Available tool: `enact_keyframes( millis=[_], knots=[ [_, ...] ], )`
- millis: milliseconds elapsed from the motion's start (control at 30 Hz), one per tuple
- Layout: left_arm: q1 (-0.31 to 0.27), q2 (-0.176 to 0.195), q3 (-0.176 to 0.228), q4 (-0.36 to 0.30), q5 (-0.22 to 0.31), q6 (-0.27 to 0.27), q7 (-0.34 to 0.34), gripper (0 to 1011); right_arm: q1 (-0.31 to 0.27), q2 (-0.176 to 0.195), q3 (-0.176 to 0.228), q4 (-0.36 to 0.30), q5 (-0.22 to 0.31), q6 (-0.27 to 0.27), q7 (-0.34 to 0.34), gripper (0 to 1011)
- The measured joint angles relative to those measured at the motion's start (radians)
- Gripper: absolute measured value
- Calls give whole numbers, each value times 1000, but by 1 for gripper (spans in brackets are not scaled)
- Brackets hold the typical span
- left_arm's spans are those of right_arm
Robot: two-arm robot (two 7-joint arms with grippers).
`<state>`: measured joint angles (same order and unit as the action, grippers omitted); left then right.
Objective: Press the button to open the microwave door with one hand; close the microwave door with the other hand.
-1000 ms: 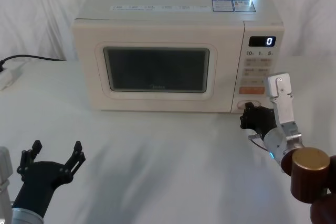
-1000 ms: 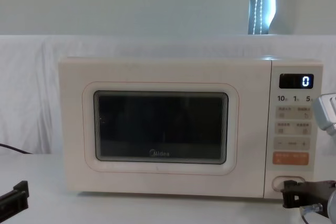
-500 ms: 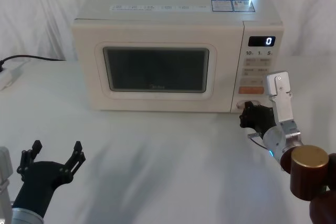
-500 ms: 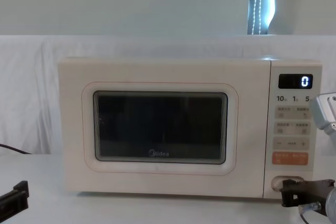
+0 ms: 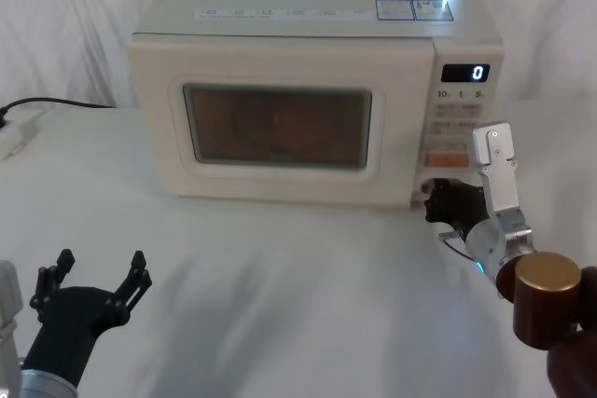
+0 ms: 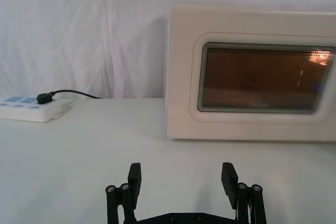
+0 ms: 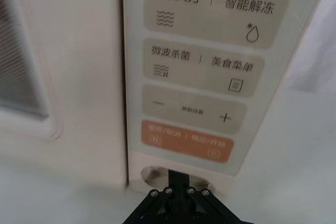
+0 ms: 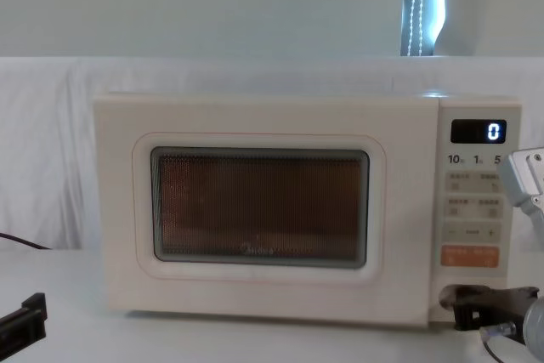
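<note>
The cream-white microwave (image 5: 317, 34) stands at the back of the table, its display (image 5: 465, 73) reading 0. The microwave door (image 5: 280, 128) lies almost flush with the front, and its window (image 8: 259, 210) glows amber from inside. My right gripper (image 5: 440, 200) is shut, its tips pressed against the button (image 7: 151, 174) at the bottom of the control panel, below the orange key (image 7: 186, 140). The fingertips cover most of the button. My left gripper (image 5: 98, 272) hovers open near the table's front left, facing the door (image 6: 262, 80) from well back.
A white power strip (image 6: 26, 108) with a black cable (image 5: 56, 102) lies at the left, beside the oven. White cloth hangs behind the table. Open table surface stretches between the left gripper and the oven's front.
The oven's window has gone from dark to lit amber. My right gripper has edged forward onto the button. The left gripper has not moved.
</note>
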<state>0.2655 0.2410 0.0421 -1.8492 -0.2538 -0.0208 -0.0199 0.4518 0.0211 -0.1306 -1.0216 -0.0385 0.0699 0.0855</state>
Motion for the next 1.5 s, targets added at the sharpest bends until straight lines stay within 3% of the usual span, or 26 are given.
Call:
enact_keyframes(
  millis=[567, 1033, 1500],
  knots=[
    [0, 0, 0, 0, 0, 0, 0, 1001, 4, 2, 3, 5, 3, -6, 7, 0],
    [0, 0, 0, 0, 0, 0, 0, 1001, -67, 46, -4, -114, 30, 19, 69, 0],
    [0, 0, 0, 0, 0, 0, 0, 1001, -190, 88, -22, -304, 62, 63, 101, 0]
  ],
)
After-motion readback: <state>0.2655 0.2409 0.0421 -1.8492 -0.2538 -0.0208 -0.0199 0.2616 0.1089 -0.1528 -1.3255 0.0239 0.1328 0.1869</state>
